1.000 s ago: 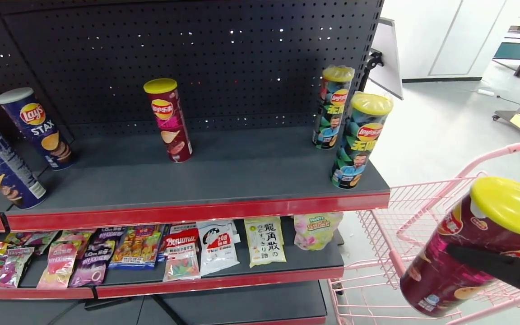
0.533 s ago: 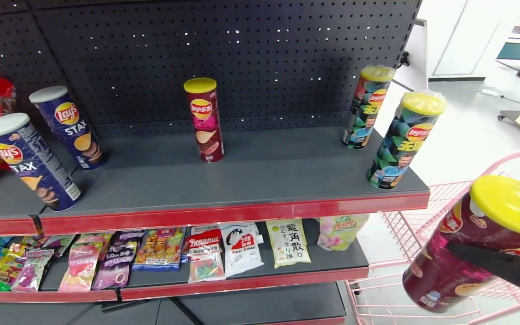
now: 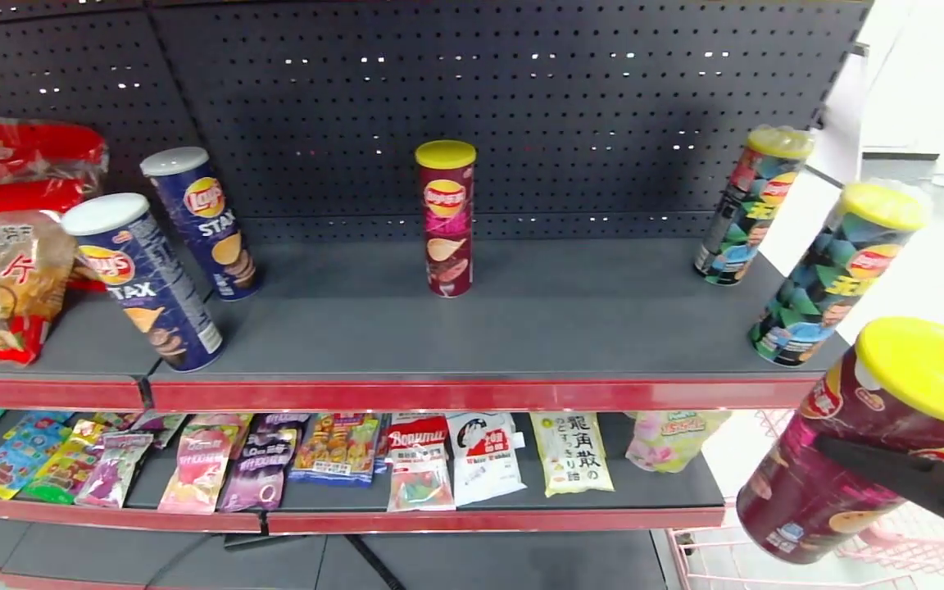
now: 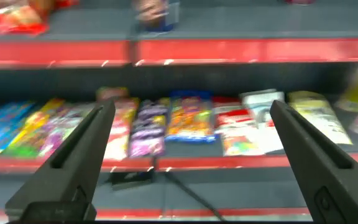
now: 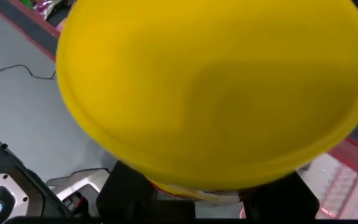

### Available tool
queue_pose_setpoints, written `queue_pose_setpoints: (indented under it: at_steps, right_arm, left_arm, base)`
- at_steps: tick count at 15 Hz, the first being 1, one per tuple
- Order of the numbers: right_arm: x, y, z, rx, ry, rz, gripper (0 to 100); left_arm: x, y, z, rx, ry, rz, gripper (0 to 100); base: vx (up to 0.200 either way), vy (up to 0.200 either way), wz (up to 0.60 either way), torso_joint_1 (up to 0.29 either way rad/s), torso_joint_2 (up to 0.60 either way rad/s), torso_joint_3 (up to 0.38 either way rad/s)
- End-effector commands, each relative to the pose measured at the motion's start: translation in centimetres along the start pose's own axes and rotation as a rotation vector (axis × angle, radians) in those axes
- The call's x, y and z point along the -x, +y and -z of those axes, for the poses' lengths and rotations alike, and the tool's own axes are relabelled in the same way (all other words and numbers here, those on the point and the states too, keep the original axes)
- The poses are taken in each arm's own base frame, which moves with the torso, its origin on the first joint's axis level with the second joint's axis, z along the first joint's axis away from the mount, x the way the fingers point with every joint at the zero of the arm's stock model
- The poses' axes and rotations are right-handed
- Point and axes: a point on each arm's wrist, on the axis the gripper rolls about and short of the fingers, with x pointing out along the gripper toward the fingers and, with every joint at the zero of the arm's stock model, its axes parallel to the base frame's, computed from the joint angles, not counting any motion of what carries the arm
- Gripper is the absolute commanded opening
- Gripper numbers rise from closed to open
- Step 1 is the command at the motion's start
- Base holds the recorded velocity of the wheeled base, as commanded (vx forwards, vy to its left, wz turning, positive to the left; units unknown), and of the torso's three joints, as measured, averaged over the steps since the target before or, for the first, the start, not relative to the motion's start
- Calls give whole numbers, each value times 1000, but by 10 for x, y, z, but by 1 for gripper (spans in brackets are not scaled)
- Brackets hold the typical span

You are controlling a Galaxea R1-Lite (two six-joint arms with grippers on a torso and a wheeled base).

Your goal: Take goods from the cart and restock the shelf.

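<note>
Here, my right gripper [image 3: 882, 471] clamps a tilted maroon chip can [image 3: 800, 492] with a yellow lid [image 3: 923, 369] over the pink cart [image 3: 931, 541], right of the shelf [image 3: 480, 393], while my left gripper [image 4: 191, 107] hangs open.

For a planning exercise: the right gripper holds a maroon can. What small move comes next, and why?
Probably swing the right gripper and its held can left over the shelf, beside the matching can; it now hangs off the shelf's right end.
</note>
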Motion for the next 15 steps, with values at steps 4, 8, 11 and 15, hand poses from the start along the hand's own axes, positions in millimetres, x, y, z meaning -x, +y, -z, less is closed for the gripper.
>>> queue_pose_setpoints:
  at_steps: [4, 8, 11, 15]
  right_arm:
    - [1, 0, 0, 0, -3, 5, 0]
    - [2, 1, 4, -5, -1, 3, 0]
    - [4, 3, 9, 0, -20, 1, 0]
    - [7, 4, 9, -2, -30, 3, 0]
  left_arm:
    - [0, 0, 0, 0, 0, 1, 100]
    - [0, 0, 0, -3, 0, 1, 100]
    - [0, 0, 0, -2, 0, 1, 100]
    - [0, 0, 0, -2, 0, 1, 100]
  base:
    - [0, 0, 0, 0, 0, 0]
    - [0, 100, 0, 0, 1, -1]
    - [0, 133, 0, 5, 2, 2]
    - [0, 0, 0, 0, 0, 0]
